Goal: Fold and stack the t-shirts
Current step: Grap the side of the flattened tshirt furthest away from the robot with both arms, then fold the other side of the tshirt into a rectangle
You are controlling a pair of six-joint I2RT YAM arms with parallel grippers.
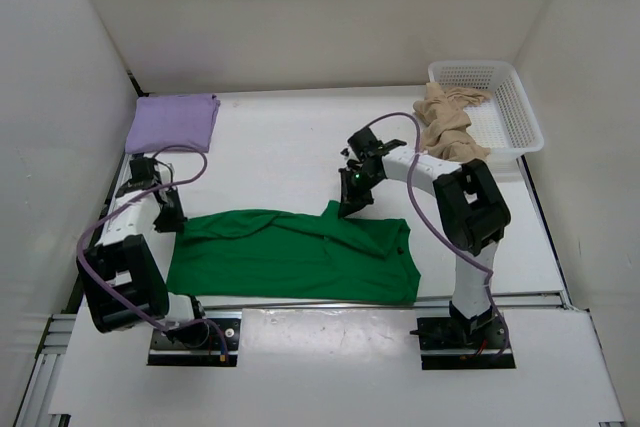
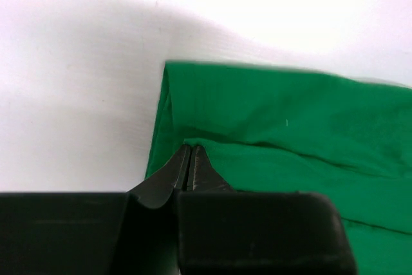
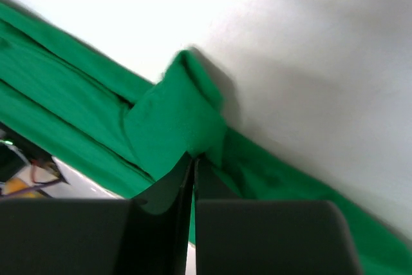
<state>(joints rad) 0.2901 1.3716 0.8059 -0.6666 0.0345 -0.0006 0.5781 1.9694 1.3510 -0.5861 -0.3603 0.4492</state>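
**Ops:** My left fingers [image 2: 168, 178] are clamped tight on the green t-shirt's [image 1: 300, 257] left edge. My right fingers [image 3: 206, 183] pinch a flap at its far edge.

**Desk:** Where's it lying?

**Ops:** Spread on the desk [image 1: 290, 147] before the arms. The lavender t-shirt [image 1: 172, 122] is folded far left, and the beige t-shirt [image 1: 447, 122] drapes over the basket [image 1: 515, 112] rim.

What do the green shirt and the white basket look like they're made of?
The green t-shirt: soft matte knit cloth, probably cotton jersey; it folds and wrinkles limply. The basket: rigid white plastic, it seems, slightly glossy, with moulded mesh walls.
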